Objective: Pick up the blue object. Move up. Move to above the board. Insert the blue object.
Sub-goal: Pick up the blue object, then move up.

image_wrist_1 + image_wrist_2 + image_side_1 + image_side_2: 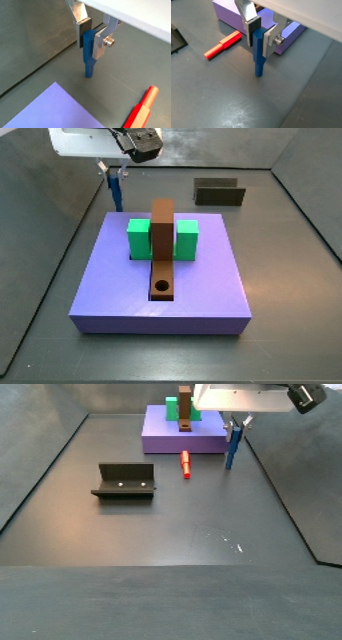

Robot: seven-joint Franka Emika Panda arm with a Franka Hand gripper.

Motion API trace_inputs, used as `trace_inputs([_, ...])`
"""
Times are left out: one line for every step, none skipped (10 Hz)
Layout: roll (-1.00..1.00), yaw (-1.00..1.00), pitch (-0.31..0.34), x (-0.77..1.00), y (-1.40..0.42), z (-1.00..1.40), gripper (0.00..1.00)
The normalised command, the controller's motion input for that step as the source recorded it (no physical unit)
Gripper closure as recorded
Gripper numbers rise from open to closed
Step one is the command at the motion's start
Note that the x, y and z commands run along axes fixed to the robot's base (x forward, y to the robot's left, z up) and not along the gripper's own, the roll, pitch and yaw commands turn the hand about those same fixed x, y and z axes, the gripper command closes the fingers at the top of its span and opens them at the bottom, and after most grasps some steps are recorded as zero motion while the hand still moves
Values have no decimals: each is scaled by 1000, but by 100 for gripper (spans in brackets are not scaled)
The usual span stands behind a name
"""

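Gripper (260,34) clenched on the blue object (258,55): slim, straight, plain blue peg, upright, upper end between the silver fingers (101,41), lower end at the grey floor (238,100) beside the purple slab (160,278). Red piece (223,44) lies alongside. Farther: brown board (162,253), round hole near its end, through green block (139,238) atop slab.

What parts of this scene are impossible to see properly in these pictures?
- Blue object: its top is partly hidden between the pincer's plates in both wrist views.
- Green block: its middle is hidden by the board in a side view.
- Red stick: cut off by the picture's edge in a wrist view.
- Fixture: cut off by the edge in a wrist view.
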Motion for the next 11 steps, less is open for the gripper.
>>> trace_inputs([0, 0, 0, 0, 0, 0, 100])
trace_inputs([0, 0, 0, 0, 0, 0, 100])
trace_inputs([0, 0, 0, 0, 0, 0, 100])
trace_inputs([0, 0, 0, 0, 0, 0, 100])
trace_inputs([0, 0, 0, 0, 0, 0, 100])
trace_inputs([0, 0, 0, 0, 0, 0, 100])
trace_inputs([0, 0, 0, 0, 0, 0, 100])
trace_inputs([0, 0, 0, 0, 0, 0, 100])
trace_inputs([0, 0, 0, 0, 0, 0, 100])
trace_inputs([0, 0, 0, 0, 0, 833, 100])
trace_inputs([-4, 15, 50, -43, 37, 753, 100])
